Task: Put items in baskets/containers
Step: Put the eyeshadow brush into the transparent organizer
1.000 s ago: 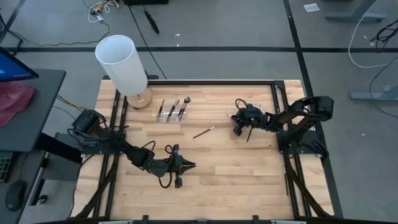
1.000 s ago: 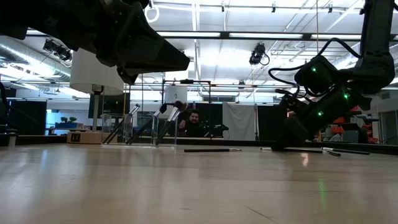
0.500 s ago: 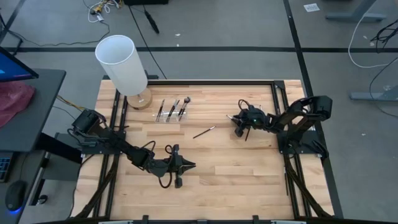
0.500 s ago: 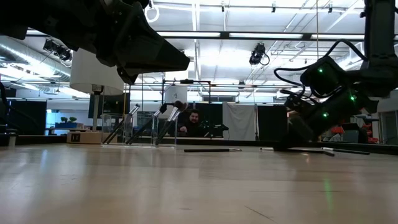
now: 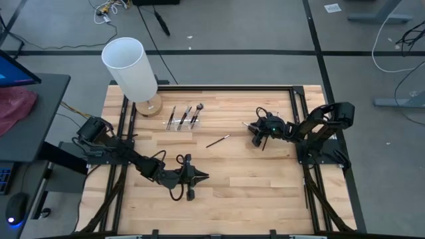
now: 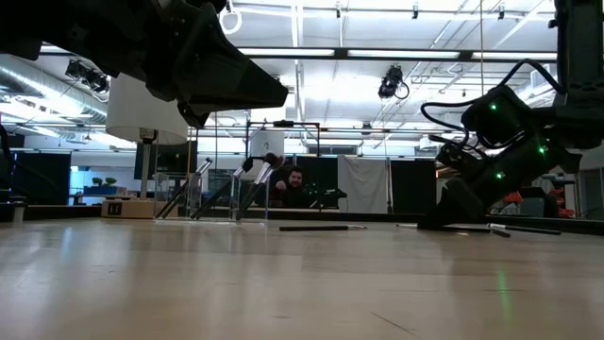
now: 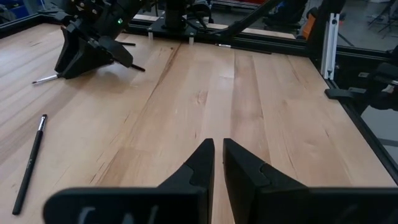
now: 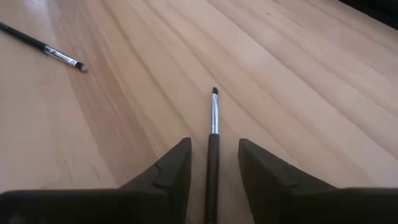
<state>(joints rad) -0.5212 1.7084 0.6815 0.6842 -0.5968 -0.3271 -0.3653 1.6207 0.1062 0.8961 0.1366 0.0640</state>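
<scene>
The wooden bench (image 5: pixel 226 172) carries a white cylinder lamp (image 5: pixel 131 68) beside a clear holder (image 5: pixel 180 124) with brushes. The left end effector (image 7: pixel 217 163) hovers, fingers together. The right end effector (image 8: pixel 211 163), fingers apart, straddles a makeup brush (image 8: pixel 213 134) lying flat; another brush (image 5: pixel 218 141) lies mid-bench.

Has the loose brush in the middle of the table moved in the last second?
No. In the high view the loose brush lies at the same angle and spot, between the clear holder and the right gripper.
</scene>
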